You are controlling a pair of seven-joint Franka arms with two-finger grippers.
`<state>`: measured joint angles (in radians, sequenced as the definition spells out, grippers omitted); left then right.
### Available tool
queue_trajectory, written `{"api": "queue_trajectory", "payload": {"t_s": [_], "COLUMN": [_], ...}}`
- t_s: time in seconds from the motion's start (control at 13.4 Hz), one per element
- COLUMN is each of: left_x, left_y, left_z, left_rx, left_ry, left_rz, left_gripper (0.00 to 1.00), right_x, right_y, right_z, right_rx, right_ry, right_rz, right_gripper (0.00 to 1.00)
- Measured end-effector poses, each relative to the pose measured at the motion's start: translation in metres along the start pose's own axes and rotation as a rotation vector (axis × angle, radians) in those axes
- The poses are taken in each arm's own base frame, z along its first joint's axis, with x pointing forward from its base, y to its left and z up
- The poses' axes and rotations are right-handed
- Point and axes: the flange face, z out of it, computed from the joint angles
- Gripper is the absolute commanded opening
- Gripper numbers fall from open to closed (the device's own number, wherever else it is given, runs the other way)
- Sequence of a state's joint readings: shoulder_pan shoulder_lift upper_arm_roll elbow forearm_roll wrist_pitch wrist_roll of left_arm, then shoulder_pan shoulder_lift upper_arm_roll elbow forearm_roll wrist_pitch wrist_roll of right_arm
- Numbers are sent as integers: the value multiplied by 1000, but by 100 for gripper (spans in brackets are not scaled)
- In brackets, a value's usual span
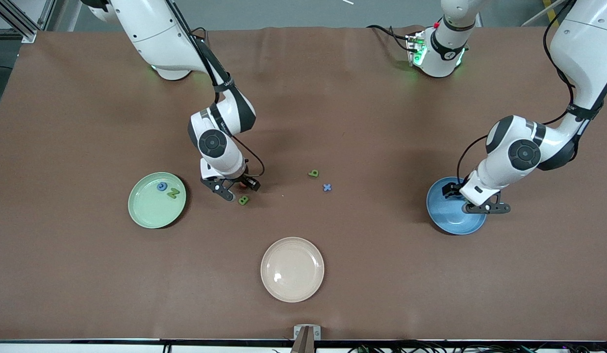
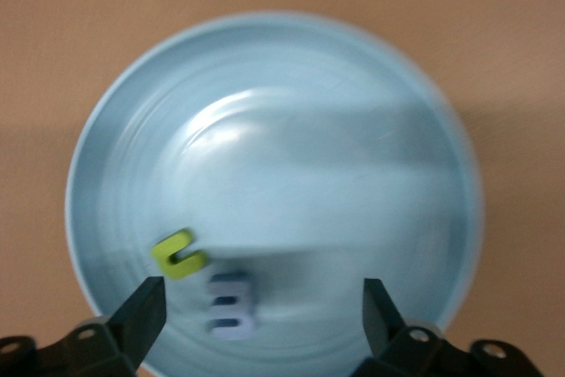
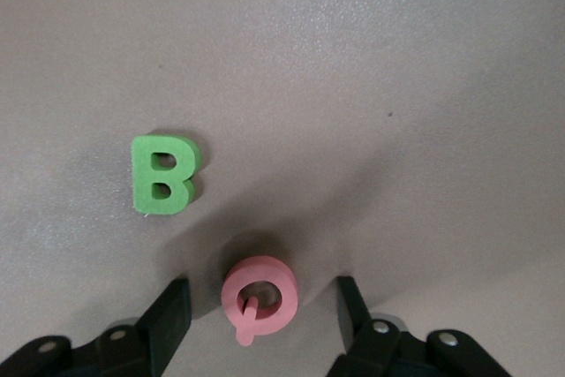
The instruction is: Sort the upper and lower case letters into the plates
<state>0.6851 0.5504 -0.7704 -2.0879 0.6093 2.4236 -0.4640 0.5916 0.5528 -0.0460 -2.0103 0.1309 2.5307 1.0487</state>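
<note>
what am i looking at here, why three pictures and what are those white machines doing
Two white robot arms work at a brown table, sorting foam letters into plates. The wide picture comes from a high camera facing them; the other two come from cameras on each arm's wrist. The left pincer hangs open over the blue plate, which holds a yellow-green c and a pale purple letter. The right pincer is low over the table, its fingers either side of a pink Q, beside a green B; I cannot tell if it grips yet. The green plate holds two letters. A cream plate is empty.
</note>
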Motion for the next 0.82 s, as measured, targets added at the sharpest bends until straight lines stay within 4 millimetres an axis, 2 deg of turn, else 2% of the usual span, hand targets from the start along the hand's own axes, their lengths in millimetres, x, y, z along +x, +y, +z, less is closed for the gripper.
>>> {"api": "queue_trajectory", "payload": {"t_s": [0.15,0.22,0.52,0.67,0.82], "left_x": [10,11,-1,-13,-26], "left_y": [35,56,159,214,264], "left_z": [-27,-38,-57,-58,-54], "left_rx": [-12,-22,-54,-82,-110], "left_ry": [24,36,62,55,34], "left_rz": [-33,-57,-156,-223,-264], "left_gripper": [99,99,99,99,99], "right_x": [-1,0,7,29,71], "right_y": [-1,-1,4,12,34], "right_z": [-2,-6,-8,-23,-49], "right_rx": [2,2,-28,-42,-46], "right_ry": [0,0,-13,-22,-40], "right_rz": [0,1,15,7,-47], "right_gripper": [6,2,0,0,0]}}
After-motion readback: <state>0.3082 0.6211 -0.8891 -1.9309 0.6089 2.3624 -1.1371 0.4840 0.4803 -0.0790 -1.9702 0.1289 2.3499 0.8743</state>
